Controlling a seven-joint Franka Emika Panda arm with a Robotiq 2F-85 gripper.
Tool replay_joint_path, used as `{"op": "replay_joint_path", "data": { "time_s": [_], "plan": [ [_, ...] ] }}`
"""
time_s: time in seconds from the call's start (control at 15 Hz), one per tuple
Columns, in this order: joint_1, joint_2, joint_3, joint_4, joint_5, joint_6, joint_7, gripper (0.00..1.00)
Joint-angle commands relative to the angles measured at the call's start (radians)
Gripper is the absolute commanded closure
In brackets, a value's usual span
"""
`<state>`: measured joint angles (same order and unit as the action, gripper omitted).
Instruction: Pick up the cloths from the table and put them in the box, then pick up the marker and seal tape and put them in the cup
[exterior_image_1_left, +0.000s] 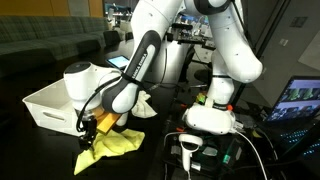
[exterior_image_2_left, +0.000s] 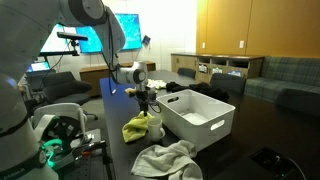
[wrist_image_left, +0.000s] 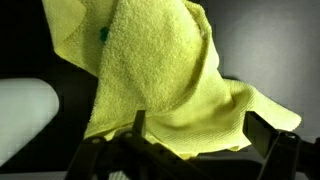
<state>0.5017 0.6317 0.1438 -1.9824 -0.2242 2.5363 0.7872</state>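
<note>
Yellow cloth (wrist_image_left: 160, 70): heaped on table (exterior_image_1_left: 40, 150), centre of wrist view, long fold running upper left to lower right | gripper (wrist_image_left: 195, 135): jaws wide open, straddling cloth's lower edge, nothing clamped | box (exterior_image_2_left: 200, 125): just beside cloth, toward frame left.

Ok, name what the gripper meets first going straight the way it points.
The yellow cloth, bunched directly ahead of the open gripper; how far off it lies is hard to judge.
</note>
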Motion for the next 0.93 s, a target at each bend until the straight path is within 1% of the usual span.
{"op": "replay_joint_path", "data": {
  "time_s": [0.0, 0.27, 0.6, 0.87],
  "plan": [
    [0.010, 0.032, -0.008, 0.037, 0.010, 0.000, -0.091, 0.00],
    [0.024, 0.059, -0.027, 0.069, -0.001, -0.017, -0.164, 0.00],
    [0.047, 0.093, -0.065, 0.117, 0.014, -0.002, -0.134, 0.00],
    [0.036, 0.122, -0.066, 0.150, 0.028, -0.002, -0.158, 0.00]
  ]
}}
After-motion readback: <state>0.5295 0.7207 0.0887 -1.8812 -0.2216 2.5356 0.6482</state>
